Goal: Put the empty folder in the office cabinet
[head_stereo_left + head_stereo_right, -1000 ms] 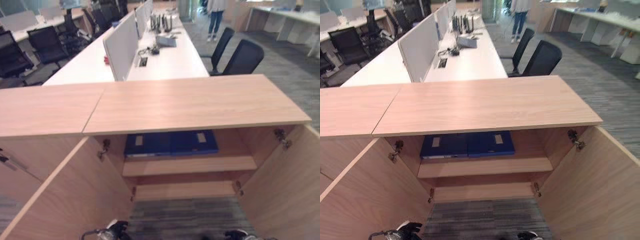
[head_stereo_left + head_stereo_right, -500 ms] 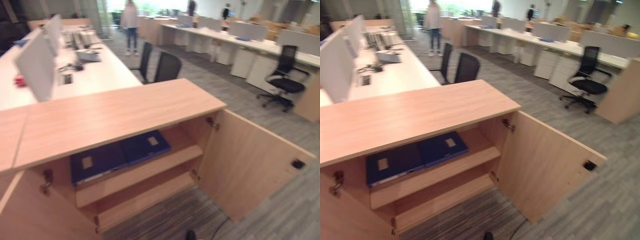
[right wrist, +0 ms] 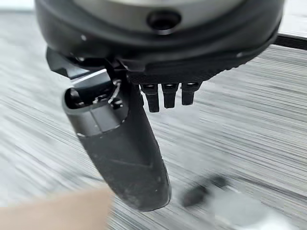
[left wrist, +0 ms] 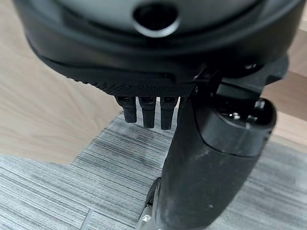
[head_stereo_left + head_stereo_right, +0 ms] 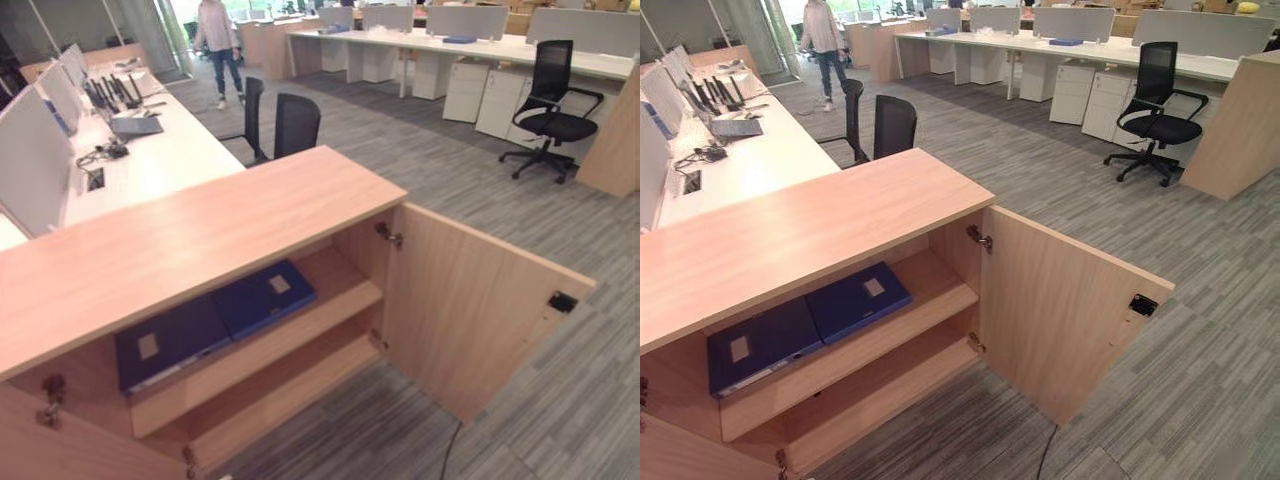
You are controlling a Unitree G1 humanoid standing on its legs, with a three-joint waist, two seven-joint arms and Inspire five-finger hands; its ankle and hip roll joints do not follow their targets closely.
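Note:
The office cabinet (image 5: 200, 225) stands with its doors swung wide. Two dark blue folders lie flat side by side on its upper shelf, one to the left (image 5: 165, 345) and one to the right (image 5: 265, 295), each with a pale label. The lower shelf (image 5: 270, 395) is bare. My left hand (image 4: 144, 48) hangs over grey carpet beside a wooden panel, fingers straight, holding nothing. Over the carpet hangs my right hand (image 3: 158, 43), open too and holding nothing.
The right cabinet door (image 5: 480, 310) juts out over the carpet. Behind the cabinet runs a long white desk (image 5: 150, 160) with two black chairs (image 5: 295, 120). Another black chair (image 5: 550, 100) stands far right. A person (image 5: 215, 40) walks at the back.
The camera has swung to the right, so the cabinet sits further left in view and the right door shows fully. The folders lie unmoved on the shelf.

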